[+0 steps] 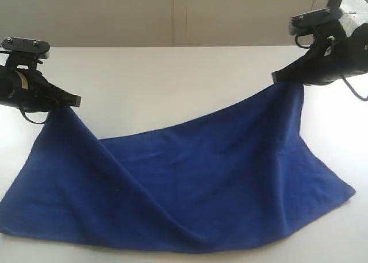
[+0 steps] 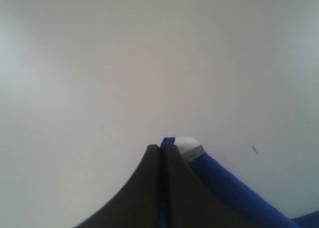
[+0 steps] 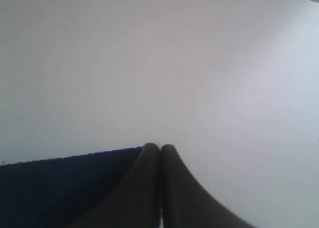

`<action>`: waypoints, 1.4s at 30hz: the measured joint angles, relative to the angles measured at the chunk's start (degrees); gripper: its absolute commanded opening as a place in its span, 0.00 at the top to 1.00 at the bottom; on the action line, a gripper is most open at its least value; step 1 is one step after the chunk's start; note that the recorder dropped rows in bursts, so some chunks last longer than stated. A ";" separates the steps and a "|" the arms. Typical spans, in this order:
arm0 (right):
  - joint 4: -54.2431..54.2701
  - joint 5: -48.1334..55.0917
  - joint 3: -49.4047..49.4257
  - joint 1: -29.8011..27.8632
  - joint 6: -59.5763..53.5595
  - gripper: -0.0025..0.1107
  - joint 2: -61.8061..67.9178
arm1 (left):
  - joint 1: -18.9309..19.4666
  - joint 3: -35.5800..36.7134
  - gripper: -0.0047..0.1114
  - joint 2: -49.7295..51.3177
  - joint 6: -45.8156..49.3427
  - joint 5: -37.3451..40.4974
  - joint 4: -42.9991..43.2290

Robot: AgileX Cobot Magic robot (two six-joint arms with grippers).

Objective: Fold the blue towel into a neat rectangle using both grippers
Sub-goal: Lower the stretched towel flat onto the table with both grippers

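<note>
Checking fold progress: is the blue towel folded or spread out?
Spread, not folded. The blue towel sags as one open sheet between the left gripper and right gripper, each pinching a raised corner.

We are seeing the towel [image 1: 190,188] lying spread on the table [image 1: 172,73], its near edge resting flat while its two far corners are hanging raised above the table, the left gripper [image 1: 73,100] pinching the towel's far-left corner and the right gripper [image 1: 279,77] pinching its far-right corner.
</note>
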 measured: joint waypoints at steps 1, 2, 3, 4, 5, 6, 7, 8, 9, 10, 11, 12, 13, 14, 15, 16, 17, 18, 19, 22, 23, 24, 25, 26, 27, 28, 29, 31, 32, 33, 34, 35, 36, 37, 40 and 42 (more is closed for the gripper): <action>0.00 0.00 -0.25 -0.63 0.00 0.98 0.00 | 1.12 -0.14 0.96 0.35 0.00 -1.68 0.00; 0.00 0.00 -0.36 -0.94 0.00 0.98 0.28 | 1.69 -0.14 0.96 0.48 0.00 -2.50 0.00; 0.00 -0.09 -0.45 -1.35 0.13 0.98 0.69 | 2.39 -0.14 0.96 0.70 0.00 -3.39 0.00; 0.00 -0.09 -0.59 -1.60 0.23 0.98 1.57 | 3.40 -0.14 0.96 1.29 0.00 -4.38 0.00; 0.00 -0.22 -0.59 -1.72 0.23 0.98 2.78 | 4.02 -0.14 0.96 2.05 0.00 -4.83 0.00; 0.00 -0.53 -0.59 -1.81 0.23 0.98 3.54 | 4.40 -0.14 0.96 2.70 0.00 -5.24 0.00; 0.00 -0.97 -0.59 -1.81 0.34 0.98 4.53 | 4.85 -0.14 0.96 3.32 0.00 -5.58 0.00; 0.00 -1.62 -0.59 -1.93 0.64 0.98 5.44 | 5.12 -0.14 0.96 4.11 0.00 -6.16 0.00; 0.00 -2.27 -0.59 -1.93 0.92 0.98 6.10 | 5.32 -0.14 0.96 4.91 0.00 -6.86 0.00; 0.00 -3.18 -0.59 -2.05 1.38 0.98 6.82 | 5.51 -0.14 0.96 5.51 0.00 -7.55 0.00; 0.00 -3.93 -0.59 -2.12 2.10 0.98 7.22 | 5.53 -0.14 0.96 6.11 0.00 -8.10 0.00; 0.00 -4.51 -0.59 -2.30 2.86 0.98 7.51 | 5.53 -0.14 0.96 6.41 0.00 -8.58 0.00; 0.00 -5.10 -0.59 -2.66 3.60 0.98 7.61 | 5.53 -0.14 0.96 6.53 0.00 -8.58 0.00; 0.00 -5.59 -0.59 -3.07 4.09 0.98 7.61 | 5.53 -0.14 0.96 6.53 -0.11 -8.58 0.00; 0.00 -6.08 -0.59 -3.48 4.35 0.98 7.61 | 5.53 -0.14 0.96 6.53 -0.11 -8.58 0.00; 0.00 -6.27 -0.71 -4.17 4.74 0.98 7.61 | 5.64 -0.14 0.96 6.53 -0.11 -8.58 0.00; 0.00 -6.27 -0.95 -4.59 4.82 0.98 7.61 | 5.78 -0.14 0.96 6.53 -0.11 -8.58 0.00; 0.00 -6.27 -1.19 -4.97 4.87 0.98 7.65 | 6.05 -0.25 0.96 6.53 -0.11 -8.58 0.00; 0.00 -6.27 -1.65 -5.41 4.95 0.98 7.74 | 6.28 -0.42 0.96 6.53 -0.11 -8.37 0.00; 0.00 -6.27 -2.61 -5.85 4.95 0.98 7.74 | 7.17 -2.27 0.96 6.78 0.00 -8.24 0.00; 0.00 -6.41 -2.84 -5.94 4.95 0.98 7.74 | 7.31 -2.86 0.96 6.99 0.00 -8.15 0.00; 0.00 -6.66 -2.93 -6.05 5.08 0.98 7.78 | 7.42 -3.61 0.96 7.47 0.00 -8.15 0.00; 0.00 -6.94 -2.93 -6.00 5.24 0.98 7.88 | 7.53 -4.30 0.96 7.98 0.00 -8.15 0.00; 0.00 -7.08 -2.93 -6.00 5.55 0.98 8.04 | 7.51 -4.78 0.96 8.45 0.00 -8.26 0.00; 0.00 -7.38 -2.93 -6.00 5.85 0.98 8.15 | 7.51 -5.39 0.96 9.24 0.00 -8.26 0.00; 0.11 -7.52 -2.93 -6.00 6.10 0.98 8.46 | 7.51 -5.71 0.96 9.81 0.00 -8.26 0.00; 0.11 -7.51 -2.93 -6.09 6.20 0.98 8.75 | 7.51 -6.19 0.96 10.41 0.00 -8.26 0.00; 0.20 -7.64 -2.96 -6.22 6.34 0.98 9.54 | 7.51 -6.96 0.96 11.66 0.00 -8.26 0.00; 0.20 -7.73 -2.96 -6.22 6.44 0.98 10.02 | 7.51 -7.35 0.96 12.29 0.00 -8.26 0.00; 0.20 -7.89 -2.96 -6.22 6.43 0.98 10.41 | 7.51 -8.01 0.96 12.84 0.00 -8.26 0.00; 0.20 -8.23 -2.96 -6.22 6.43 0.98 10.80 | 7.51 -8.37 0.96 13.37 0.00 -8.26 0.00; 0.20 -8.95 -2.96 -6.32 6.43 0.98 11.09 | 7.51 -8.69 0.96 13.73 0.00 -8.35 0.00; 0.20 -9.34 -2.96 -6.27 6.43 0.98 11.37 | 7.51 -9.02 0.96 14.16 0.00 -8.35 0.00; 0.20 -10.00 -2.96 -6.27 6.43 0.98 11.84 | 7.51 -9.42 0.96 14.47 0.00 -8.39 0.00; 0.20 -11.74 -2.96 -6.36 6.43 0.98 12.87 | 7.51 -10.01 0.96 15.58 0.00 -8.61 0.00; 0.20 -12.24 -2.96 -6.36 6.43 0.98 13.52 | 7.51 -10.11 0.96 16.07 0.00 -8.74 0.00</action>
